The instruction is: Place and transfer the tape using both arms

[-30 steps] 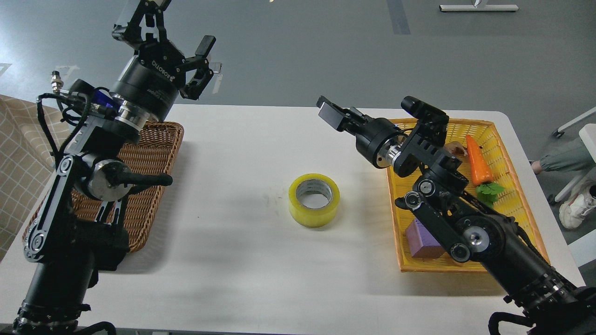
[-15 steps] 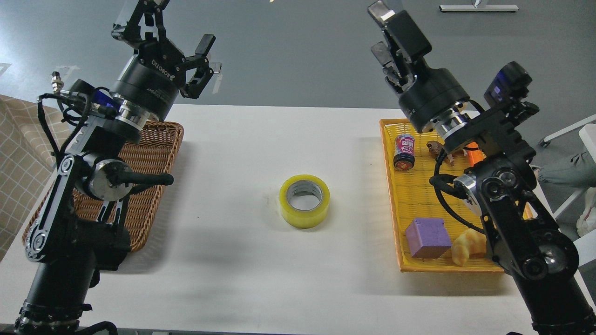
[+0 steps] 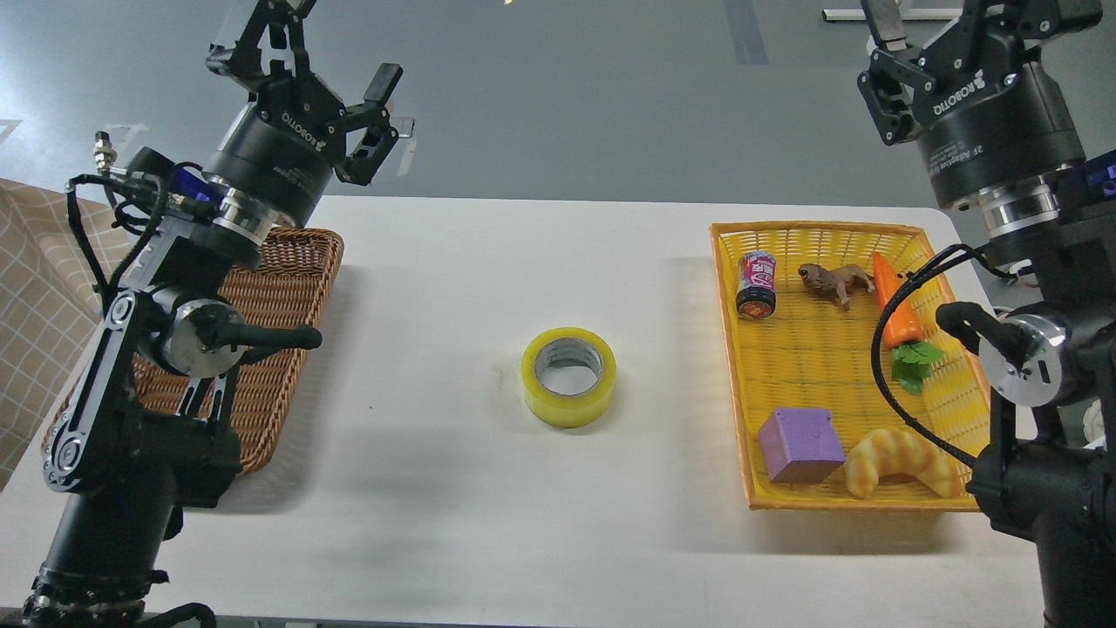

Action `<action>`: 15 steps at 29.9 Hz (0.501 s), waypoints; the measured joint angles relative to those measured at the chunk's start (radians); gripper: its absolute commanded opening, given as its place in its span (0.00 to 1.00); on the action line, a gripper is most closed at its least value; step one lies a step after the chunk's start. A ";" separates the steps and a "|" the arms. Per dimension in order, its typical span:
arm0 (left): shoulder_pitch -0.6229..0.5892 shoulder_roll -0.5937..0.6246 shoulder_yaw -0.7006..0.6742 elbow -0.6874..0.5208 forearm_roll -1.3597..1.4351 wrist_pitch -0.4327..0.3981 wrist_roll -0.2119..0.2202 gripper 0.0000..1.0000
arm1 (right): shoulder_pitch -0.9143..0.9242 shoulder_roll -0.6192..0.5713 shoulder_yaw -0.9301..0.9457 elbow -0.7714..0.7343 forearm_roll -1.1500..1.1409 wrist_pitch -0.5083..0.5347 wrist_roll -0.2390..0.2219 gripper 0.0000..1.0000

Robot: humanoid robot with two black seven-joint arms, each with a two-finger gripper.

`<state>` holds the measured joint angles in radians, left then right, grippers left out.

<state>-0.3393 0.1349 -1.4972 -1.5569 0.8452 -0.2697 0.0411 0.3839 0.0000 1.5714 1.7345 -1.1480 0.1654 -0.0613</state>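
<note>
The tape [image 3: 568, 377], a yellow roll with a grey-white core, lies flat on the white table [image 3: 436, 497] near its middle, touching neither arm. My left gripper [image 3: 324, 59] is raised high over the back left of the table, open and empty. My right gripper [image 3: 952, 19] is raised high at the far right, above the yellow basket. Its fingers stand apart with nothing between them, and their tips are cut off by the top edge.
A brown wicker basket [image 3: 292, 288] sits at the left under my left arm. A yellow basket [image 3: 811, 230] at the right holds a can [image 3: 756, 283], a toy animal [image 3: 835, 279], a carrot [image 3: 898, 301], a purple block [image 3: 800, 445] and a croissant toy [image 3: 898, 458].
My right arm swung from low over the table near the tape up and out to the far right. The tape now lies slightly further left. My left arm has not moved.
</note>
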 measured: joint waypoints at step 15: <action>-0.003 0.034 -0.009 0.000 0.004 -0.041 -0.104 0.98 | -0.010 -0.215 0.011 -0.067 0.380 0.153 -0.018 1.00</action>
<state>-0.3422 0.1684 -1.5060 -1.5569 0.8490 -0.3111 -0.0628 0.3743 -0.2152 1.5822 1.6672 -0.7679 0.3186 -0.0792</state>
